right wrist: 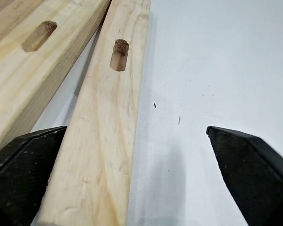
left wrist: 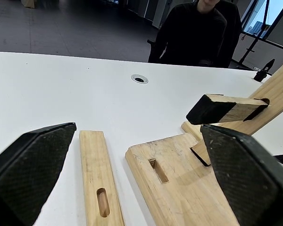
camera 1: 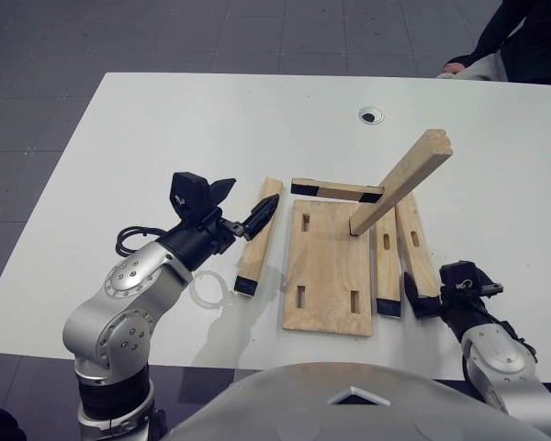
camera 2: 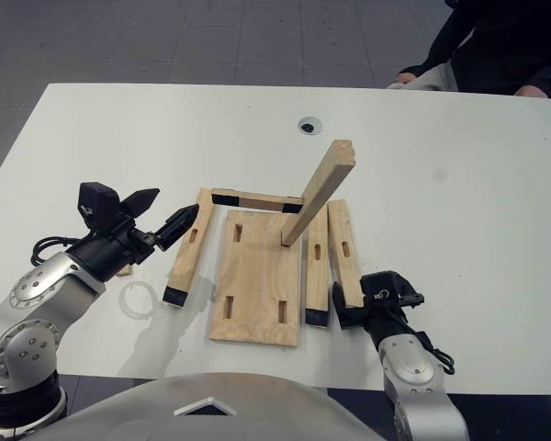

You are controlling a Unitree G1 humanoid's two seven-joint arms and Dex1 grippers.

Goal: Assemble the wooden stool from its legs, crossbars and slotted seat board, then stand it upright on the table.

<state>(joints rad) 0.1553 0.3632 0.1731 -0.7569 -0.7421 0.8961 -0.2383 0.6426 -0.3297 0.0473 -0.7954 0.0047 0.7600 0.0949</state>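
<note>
Right gripper (camera 1: 438,296), fingers open, straddles the pale slotted wooden leg's (right wrist: 101,141) end: stiff, light, likely slick, so pinch its flat sides. Left gripper's (camera 1: 242,204) fingers gape empty.

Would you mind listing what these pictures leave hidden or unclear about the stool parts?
1. Tilted leg: in the head views its own foot covers the seat board slot, so how it is seated is unclear.
2. Rightmost leg: its near end is hidden behind the right gripper in the head views and cut by the edge in the right wrist view.
3. Clear ring: too faint in the head views to identify.
</note>
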